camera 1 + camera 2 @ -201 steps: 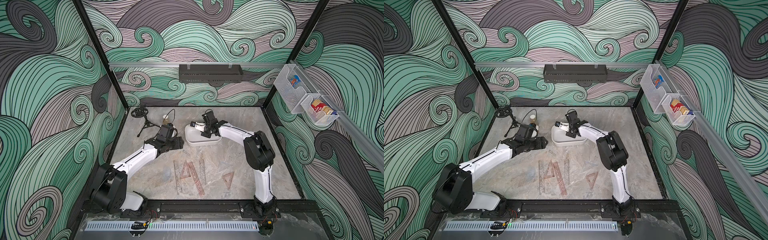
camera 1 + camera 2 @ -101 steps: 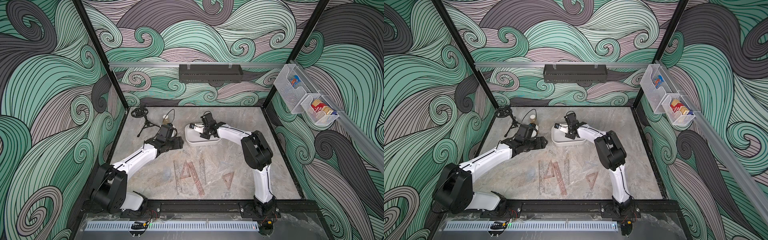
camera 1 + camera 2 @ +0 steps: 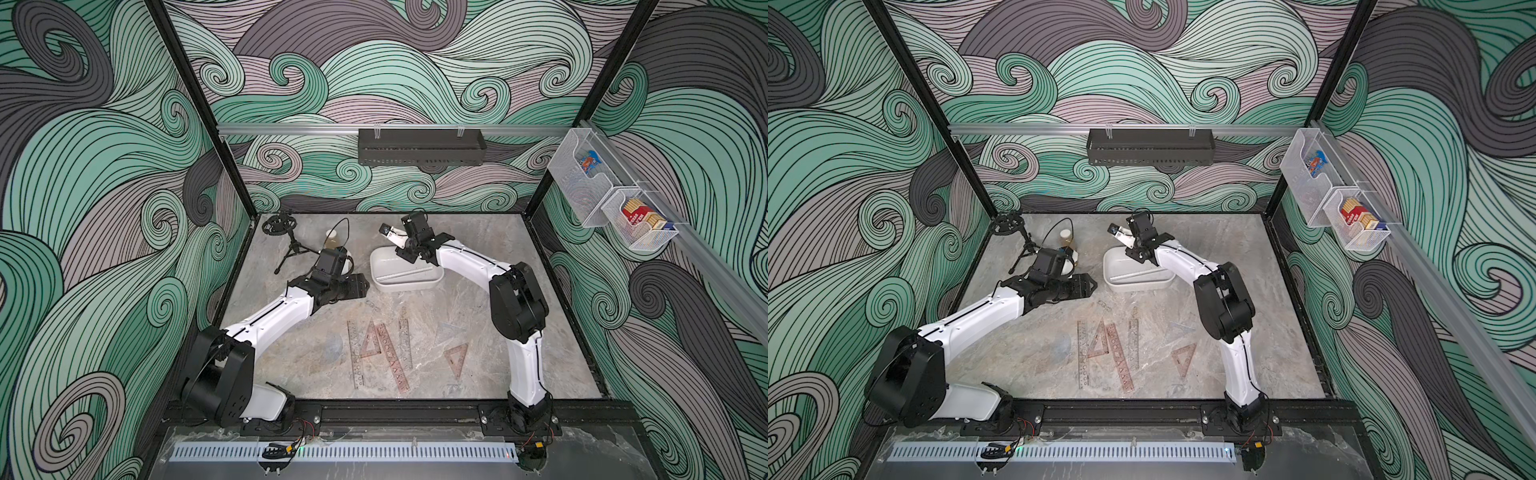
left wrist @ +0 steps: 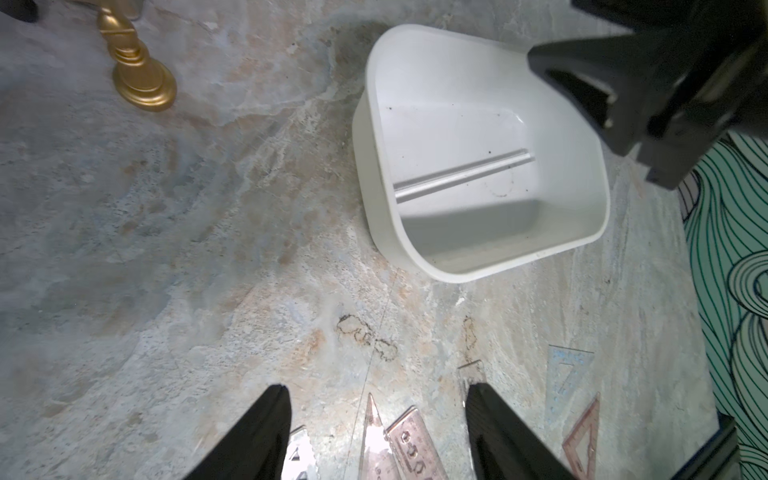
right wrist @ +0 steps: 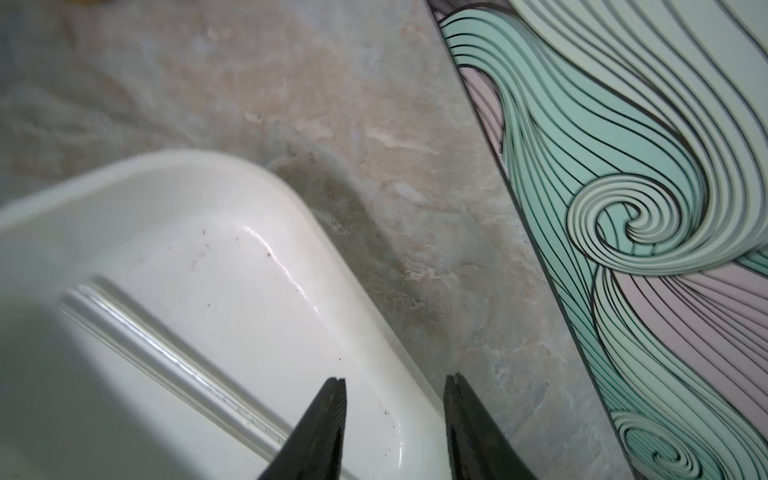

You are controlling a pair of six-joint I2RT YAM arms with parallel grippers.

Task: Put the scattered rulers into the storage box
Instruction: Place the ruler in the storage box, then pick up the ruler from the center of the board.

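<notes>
The storage box (image 3: 405,286) sits on the marble tabletop, far of centre. One clear straight ruler (image 4: 461,176) lies flat on its floor, running slantwise; its scale is too faint to read.

The right gripper (image 5: 395,415) hangs over the far side of the box with its fingers (image 5: 328,419) parted and nothing between them: released.

The left gripper (image 4: 376,415) hovers low over bare table just left of the box, also spread wide and empty.

The other rulers lie near of the box, in the middle of the table:
- a long pinkish straight ruler (image 3: 356,353)
- a pinkish set square (image 3: 374,338) just right of it
- a second pinkish straight ruler (image 3: 392,359), slanted, touching that set square
- a clear straight ruler (image 3: 405,343)
- further right, a clear set square (image 3: 449,332) and a small pinkish set square (image 3: 457,359)

Their figures are too small to make out.

On the right wall two wire baskets (image 3: 582,187) hold coloured packets (image 3: 640,216); the print is not legible.
</notes>
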